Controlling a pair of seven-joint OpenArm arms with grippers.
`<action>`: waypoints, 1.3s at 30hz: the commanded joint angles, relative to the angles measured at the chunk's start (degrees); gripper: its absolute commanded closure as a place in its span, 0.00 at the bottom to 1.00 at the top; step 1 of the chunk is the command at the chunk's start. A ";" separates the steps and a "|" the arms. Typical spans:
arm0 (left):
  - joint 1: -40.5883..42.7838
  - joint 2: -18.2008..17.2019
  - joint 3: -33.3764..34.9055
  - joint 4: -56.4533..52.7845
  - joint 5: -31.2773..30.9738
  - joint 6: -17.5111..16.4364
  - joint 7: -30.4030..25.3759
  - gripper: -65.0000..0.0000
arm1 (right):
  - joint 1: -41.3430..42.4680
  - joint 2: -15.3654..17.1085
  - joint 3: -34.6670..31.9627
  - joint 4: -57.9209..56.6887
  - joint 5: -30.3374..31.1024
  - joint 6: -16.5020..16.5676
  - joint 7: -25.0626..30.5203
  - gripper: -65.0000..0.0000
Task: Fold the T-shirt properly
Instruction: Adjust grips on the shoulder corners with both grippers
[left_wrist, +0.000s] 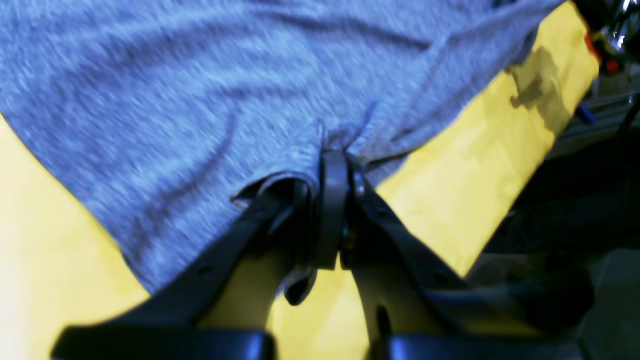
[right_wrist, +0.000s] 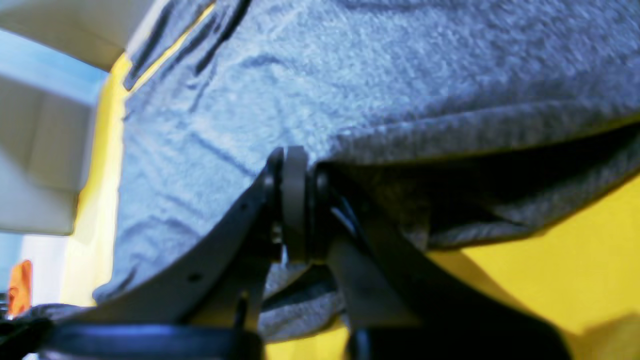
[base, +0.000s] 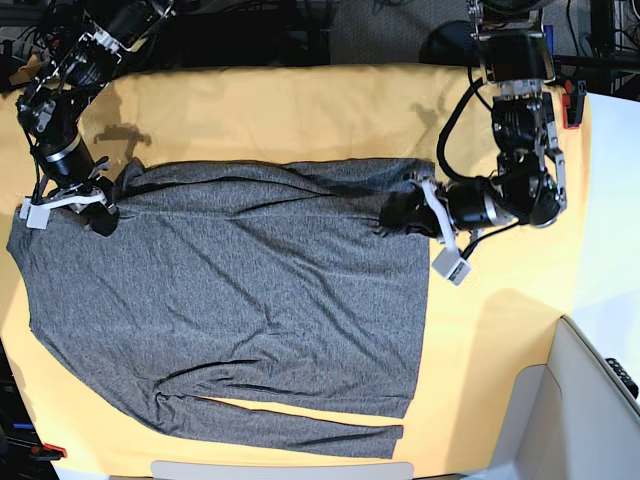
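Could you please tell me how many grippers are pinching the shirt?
2: the left gripper at the shirt's edge on the base view's right, the right gripper at its edge on that view's left.

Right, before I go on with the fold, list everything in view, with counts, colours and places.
T-shirt: one, heathered dark grey, spread across the work surface, its near-arm edge pinched at two spots
cloth: one, yellow-orange, under the shirt
pale panel: one, light grey, at the base view's lower right corner
orange item: one, orange, at the left edge of the right wrist view; too blurred to name
left gripper: one, black, closed on the shirt, at the base view's right
right gripper: one, black, closed on the shirt, at the base view's left
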 joint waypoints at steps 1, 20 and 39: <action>-1.44 -0.45 -0.19 -1.06 -1.03 -0.15 -0.36 1.00 | 1.24 0.61 0.05 -0.28 -0.07 0.49 1.11 1.00; -2.59 -5.11 2.89 -13.11 -0.94 0.11 -0.36 0.65 | 2.29 0.70 0.49 -5.73 -4.82 0.49 1.02 0.50; 3.57 -9.33 2.97 1.75 -1.03 -0.07 -0.36 0.65 | -3.42 0.35 15.35 -6.00 6.35 0.49 1.20 0.49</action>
